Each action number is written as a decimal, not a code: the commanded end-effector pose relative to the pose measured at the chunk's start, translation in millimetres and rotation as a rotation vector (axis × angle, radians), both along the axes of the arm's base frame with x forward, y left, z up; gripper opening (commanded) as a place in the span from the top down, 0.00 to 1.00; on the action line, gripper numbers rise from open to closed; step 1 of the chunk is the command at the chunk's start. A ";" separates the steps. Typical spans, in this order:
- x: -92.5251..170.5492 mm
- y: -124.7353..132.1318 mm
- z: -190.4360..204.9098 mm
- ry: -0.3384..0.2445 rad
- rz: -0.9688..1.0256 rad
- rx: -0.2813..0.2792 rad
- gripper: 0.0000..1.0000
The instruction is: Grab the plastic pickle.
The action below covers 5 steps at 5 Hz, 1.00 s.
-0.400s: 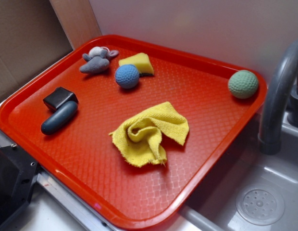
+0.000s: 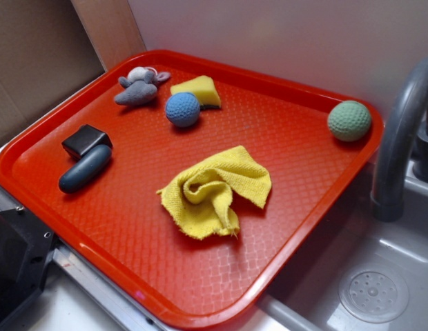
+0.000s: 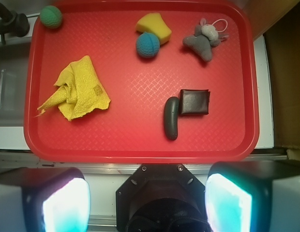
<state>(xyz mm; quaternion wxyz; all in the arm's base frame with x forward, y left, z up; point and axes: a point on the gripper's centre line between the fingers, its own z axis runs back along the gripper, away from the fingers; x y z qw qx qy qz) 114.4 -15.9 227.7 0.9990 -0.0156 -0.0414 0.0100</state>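
Note:
The plastic pickle (image 2: 85,169) is a dark blue-grey capsule lying flat on the red tray (image 2: 200,262), near its left edge, touching a small black block (image 2: 86,141). In the wrist view the pickle (image 3: 171,118) lies upright just left of the block (image 3: 194,102). My gripper (image 3: 147,205) is open and empty, high above the scene and back from the tray's near rim; its two fingers (image 3: 65,205) show at the bottom corners of the wrist view. The gripper is out of the exterior view.
On the tray lie a crumpled yellow cloth (image 2: 214,189), a blue ball (image 2: 182,109), a yellow sponge (image 2: 197,91), a grey plush mouse (image 2: 138,86) and a green ball (image 2: 349,121). A grey faucet (image 2: 400,131) and sink (image 2: 373,293) stand at the right.

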 end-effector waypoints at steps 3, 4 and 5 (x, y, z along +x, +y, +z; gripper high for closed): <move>31.4 23.5 -142.8 0.087 -0.064 0.045 0.00; 37.9 30.9 -163.9 0.155 -0.090 0.001 0.00; 37.9 30.9 -163.9 0.155 -0.090 0.001 0.00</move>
